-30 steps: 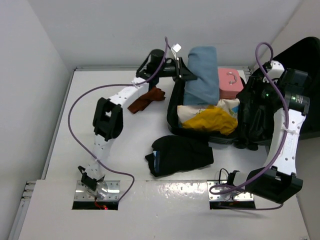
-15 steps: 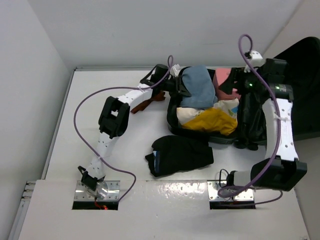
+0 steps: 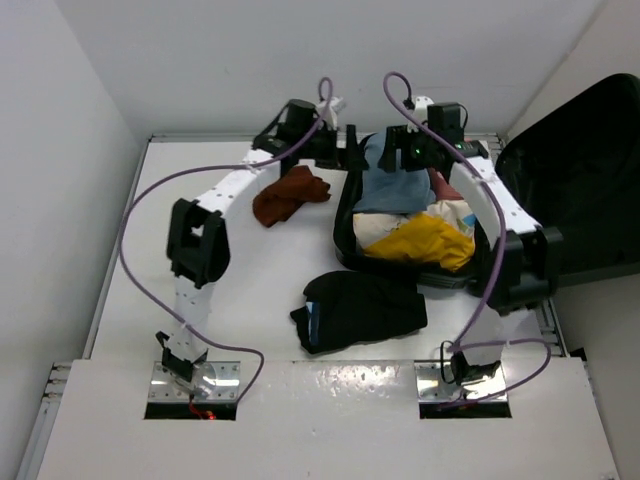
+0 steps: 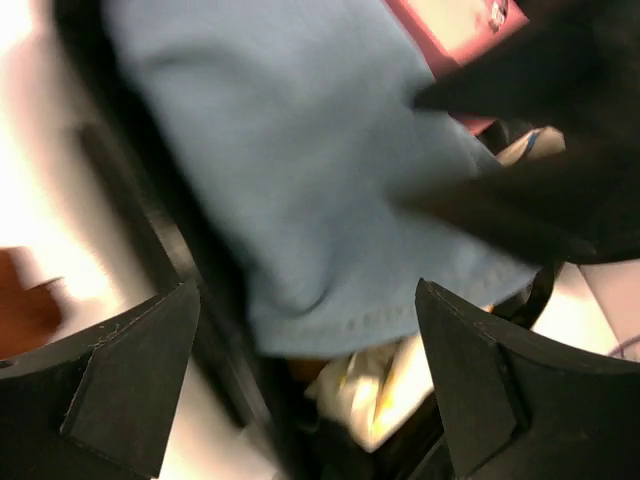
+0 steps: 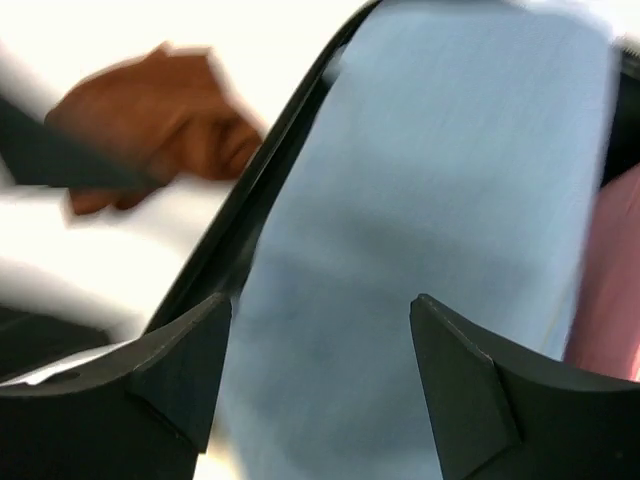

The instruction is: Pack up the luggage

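The white table [image 3: 120,250] fills most of the room. The luggage [image 3: 343,228] lies open on the right half of it, with its big dark lid [image 3: 585,180] standing up on the far right. A folded black garment [image 3: 360,308] sits on the table just in front of the luggage. Inside the luggage, a blue cloth [image 3: 395,190] lies at the back and a yellow cloth [image 3: 425,240] lies at the front. A brown cloth [image 3: 290,193] is bunched on the table, just left of the luggage. A small pink case [image 4: 450,25] peeks out beside the blue cloth. The left gripper [image 4: 305,290] hangs over the blue cloth with its jaws wide apart, holding nothing. The right gripper [image 5: 315,300] is over the same cloth, jaws apart too, and both wrist views are blurry.
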